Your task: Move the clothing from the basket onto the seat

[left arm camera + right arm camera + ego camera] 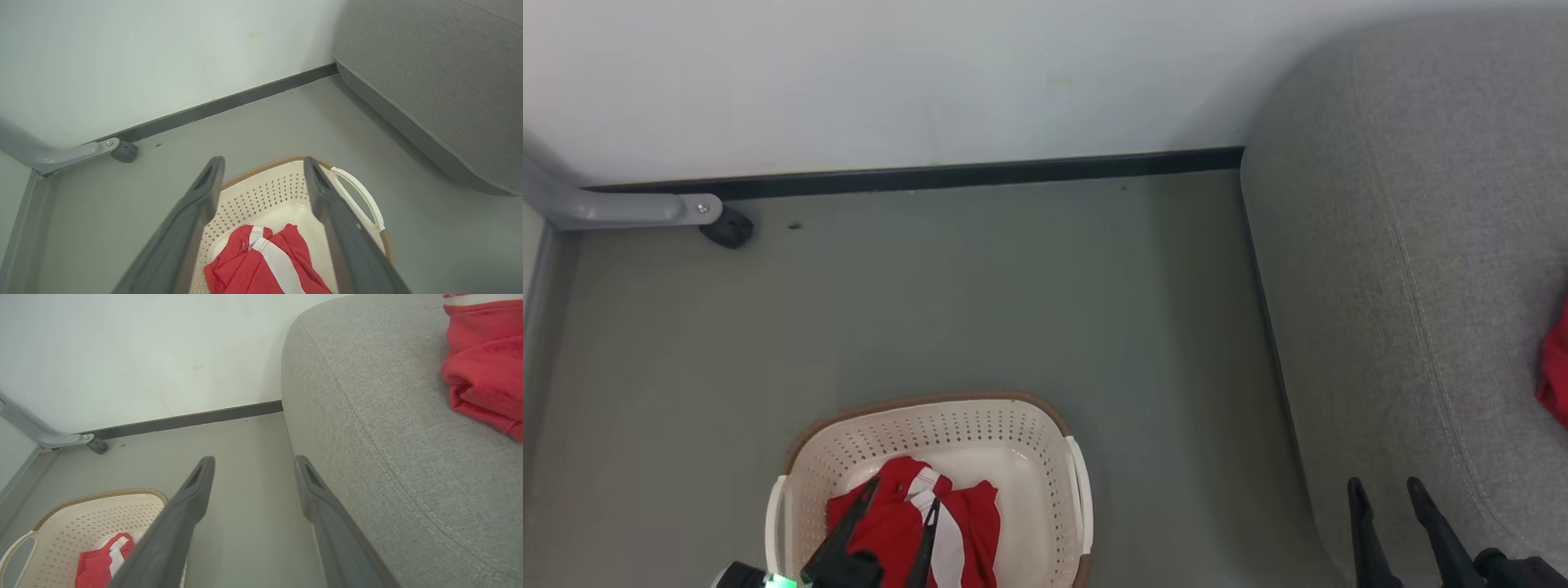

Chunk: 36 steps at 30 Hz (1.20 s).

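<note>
Head view: left end effector (905, 492) is being held open over red clothing (976, 514) in the basket (947, 429). Left wrist view: bunched fold (257, 237) is being framed between jaws; a deep pinch is being called for. Right wrist view: right end effector (254, 461) is being held open beside seat (367, 416) bearing one red garment (482, 355).

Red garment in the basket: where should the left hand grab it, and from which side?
Pinch the raised, bunched knot of the red garment where the white stripe gathers, coming from above: the basket walls block any sideways approach, and the open left hand hangs over it. Likely the easiest fold to catch.
</note>
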{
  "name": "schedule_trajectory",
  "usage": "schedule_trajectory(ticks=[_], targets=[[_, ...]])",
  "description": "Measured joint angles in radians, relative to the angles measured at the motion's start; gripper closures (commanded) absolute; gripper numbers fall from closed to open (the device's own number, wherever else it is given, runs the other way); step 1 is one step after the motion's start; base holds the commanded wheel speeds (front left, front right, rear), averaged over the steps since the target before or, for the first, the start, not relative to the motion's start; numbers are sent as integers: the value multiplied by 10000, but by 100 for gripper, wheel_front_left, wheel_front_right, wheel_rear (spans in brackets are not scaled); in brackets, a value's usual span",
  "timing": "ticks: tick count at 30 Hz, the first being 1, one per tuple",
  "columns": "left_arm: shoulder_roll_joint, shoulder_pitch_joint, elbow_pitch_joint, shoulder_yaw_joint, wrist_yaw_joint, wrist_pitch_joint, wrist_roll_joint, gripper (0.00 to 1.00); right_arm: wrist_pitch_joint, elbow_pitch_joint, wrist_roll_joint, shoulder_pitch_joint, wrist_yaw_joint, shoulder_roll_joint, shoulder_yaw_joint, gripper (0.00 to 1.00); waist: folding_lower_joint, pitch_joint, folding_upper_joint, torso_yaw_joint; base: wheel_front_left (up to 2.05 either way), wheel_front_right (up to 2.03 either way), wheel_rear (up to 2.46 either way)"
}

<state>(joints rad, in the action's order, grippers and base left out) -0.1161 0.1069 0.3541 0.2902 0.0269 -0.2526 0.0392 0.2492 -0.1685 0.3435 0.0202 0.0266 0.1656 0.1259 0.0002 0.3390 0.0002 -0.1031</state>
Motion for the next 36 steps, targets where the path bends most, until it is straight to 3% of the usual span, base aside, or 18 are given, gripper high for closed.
schedule_trajectory(ticks=[10,21,28,36], targets=[[-855,1597,1691,351,447,316,-779,0,0,267,-349,-109,29,-251,240,0,1,1446,0,-622,0,0,0],[-1156,3543,3206,564,711,1081,-1156,0,2,807,-619,-443,92,-426,309,0,1,3109,0,-1281,0,0,0],[-1751,4777,3868,836,880,1455,-1597,0,2,1273,-819,-841,88,-537,38,0,1,4195,0,-1583,0,0,0],[-1850,5606,4909,1337,966,1931,-1923,0,2,1331,-922,-975,86,-727,-61,0,0,5201,0,-1782,0,0,0]])
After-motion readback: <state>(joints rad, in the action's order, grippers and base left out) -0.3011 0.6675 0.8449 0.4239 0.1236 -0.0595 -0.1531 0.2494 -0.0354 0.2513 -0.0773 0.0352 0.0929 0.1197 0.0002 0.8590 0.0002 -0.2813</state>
